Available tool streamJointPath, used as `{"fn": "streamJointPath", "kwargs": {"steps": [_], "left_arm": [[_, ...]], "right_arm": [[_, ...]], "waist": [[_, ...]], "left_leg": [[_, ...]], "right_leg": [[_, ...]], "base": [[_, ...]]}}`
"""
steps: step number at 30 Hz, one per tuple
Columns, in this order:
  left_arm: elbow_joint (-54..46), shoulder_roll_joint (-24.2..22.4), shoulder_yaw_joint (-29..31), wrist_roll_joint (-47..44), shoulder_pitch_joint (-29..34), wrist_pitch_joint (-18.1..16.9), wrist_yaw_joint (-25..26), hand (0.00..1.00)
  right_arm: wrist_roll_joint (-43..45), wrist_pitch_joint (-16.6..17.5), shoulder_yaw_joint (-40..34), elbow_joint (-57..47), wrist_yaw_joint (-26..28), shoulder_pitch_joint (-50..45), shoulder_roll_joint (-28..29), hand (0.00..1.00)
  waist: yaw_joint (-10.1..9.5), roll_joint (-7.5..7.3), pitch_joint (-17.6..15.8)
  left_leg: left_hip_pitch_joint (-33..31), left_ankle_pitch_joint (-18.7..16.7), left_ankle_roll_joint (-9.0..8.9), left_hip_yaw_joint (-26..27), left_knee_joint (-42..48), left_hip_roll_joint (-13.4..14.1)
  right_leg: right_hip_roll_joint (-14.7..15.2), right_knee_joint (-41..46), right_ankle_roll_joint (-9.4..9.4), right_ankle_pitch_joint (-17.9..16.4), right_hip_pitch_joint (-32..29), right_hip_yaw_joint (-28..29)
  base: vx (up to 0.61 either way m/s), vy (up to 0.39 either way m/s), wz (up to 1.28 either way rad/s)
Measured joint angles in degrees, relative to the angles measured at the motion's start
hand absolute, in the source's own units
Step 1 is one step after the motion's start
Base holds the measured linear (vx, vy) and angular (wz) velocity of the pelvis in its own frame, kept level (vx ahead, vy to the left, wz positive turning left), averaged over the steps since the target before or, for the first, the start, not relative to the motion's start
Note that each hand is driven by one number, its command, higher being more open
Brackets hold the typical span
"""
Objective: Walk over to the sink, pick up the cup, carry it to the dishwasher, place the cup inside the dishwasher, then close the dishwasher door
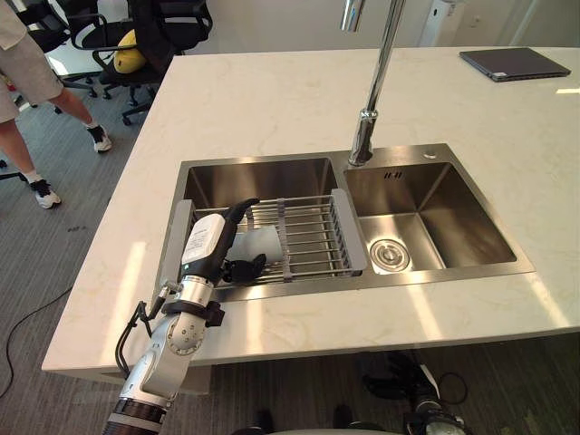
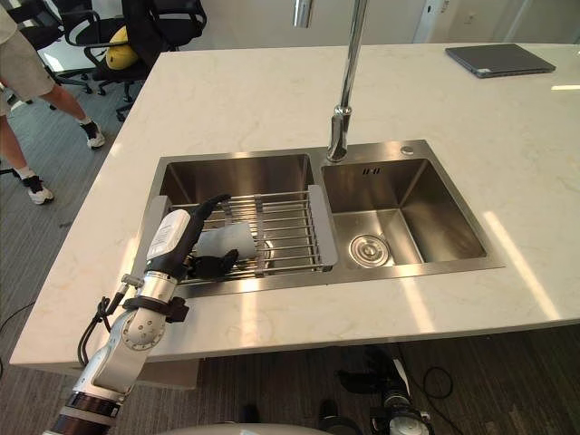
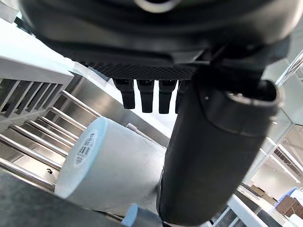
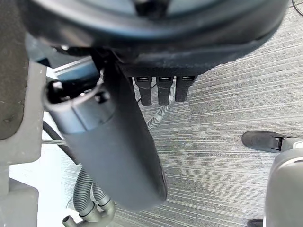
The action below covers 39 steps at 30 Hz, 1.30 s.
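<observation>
Cup (image 1: 260, 245) lies on its side on the sink's rack (image 1: 308, 237) — left hand (image 1: 207, 245) spread around it, thumb on the near side, fingers on the far side, not yet clamped. Closing off-centre could roll it along the bars (smooth wall). Right hand (image 4: 118, 156) hangs relaxed over the floor (image 4: 227, 94).

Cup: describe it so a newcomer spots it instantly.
Find the double stainless-steel sink in the pale stone counter. A wire rack bridges its left basin; the white cylindrical cup lies on its side there, the rack's only item, beside the robot's dark left hand.
</observation>
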State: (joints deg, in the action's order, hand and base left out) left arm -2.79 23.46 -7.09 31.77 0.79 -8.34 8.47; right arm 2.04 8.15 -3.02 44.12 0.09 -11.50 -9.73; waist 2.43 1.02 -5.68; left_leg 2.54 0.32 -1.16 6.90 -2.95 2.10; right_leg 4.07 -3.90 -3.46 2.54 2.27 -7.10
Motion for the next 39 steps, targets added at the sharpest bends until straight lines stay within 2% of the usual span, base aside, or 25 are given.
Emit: {"fn": "streamJointPath", "kwargs": {"steps": [12,20,23,24,39], "left_arm": [[5.08,5.39,0.54,4.29,-2.3,0.47,-1.47,0.9],[7.5,6.5,0.54,4.29,-3.55,0.63,-3.16,0.9],[8.91,6.51,0.55,4.26,-4.46,2.07,-4.1,0.9],[9.13,6.53,0.55,4.28,-4.72,2.18,-4.19,0.3],[10.06,7.01,0.55,2.96,-6.39,4.09,-6.32,0.3]], "right_arm": [[-1.23,-0.18,-0.02,-0.06,0.24,-0.4,-0.03,0.9],[-1.23,-0.18,-0.03,-0.13,0.74,0.13,-0.1,0.9],[-1.24,-0.26,-0.04,-0.19,0.96,0.22,-0.1,0.9],[-1.25,-0.32,-0.04,-0.19,1.0,0.22,-0.11,0.9],[-1.64,-1.3,-0.08,-0.19,1.47,0.13,-0.08,0.9]], "waist": [[0.09,-0.01,0.01],[0.05,-0.03,0.02],[0.07,-0.05,0.03],[0.07,-0.06,0.04],[-0.02,-0.13,0.1]], "left_leg": [[-0.01,0.0,0.0,0.74,-0.55,-0.04],[-0.05,0.0,0.0,0.74,-0.69,-0.06],[-0.05,0.0,0.0,0.76,-0.68,-0.06],[-0.05,0.0,0.0,0.76,-0.68,-0.06],[-0.03,0.07,0.08,0.81,-0.67,-0.12]], "right_leg": [[-0.04,-0.48,-0.05,0.3,-0.45,0.72],[-0.06,-0.69,-0.01,0.34,-0.45,0.74],[-0.06,-0.7,-0.01,0.39,-0.45,0.79],[-0.06,-0.7,-0.01,0.39,-0.45,0.79],[-0.04,-0.93,-0.01,0.67,-0.42,0.86]], "base": [[-0.01,-0.004,-0.03],[-0.01,-0.004,0.0],[-0.04,-0.014,-0.01],[0.0,0.0,0.0],[0.0,0.0,0.0]]}}
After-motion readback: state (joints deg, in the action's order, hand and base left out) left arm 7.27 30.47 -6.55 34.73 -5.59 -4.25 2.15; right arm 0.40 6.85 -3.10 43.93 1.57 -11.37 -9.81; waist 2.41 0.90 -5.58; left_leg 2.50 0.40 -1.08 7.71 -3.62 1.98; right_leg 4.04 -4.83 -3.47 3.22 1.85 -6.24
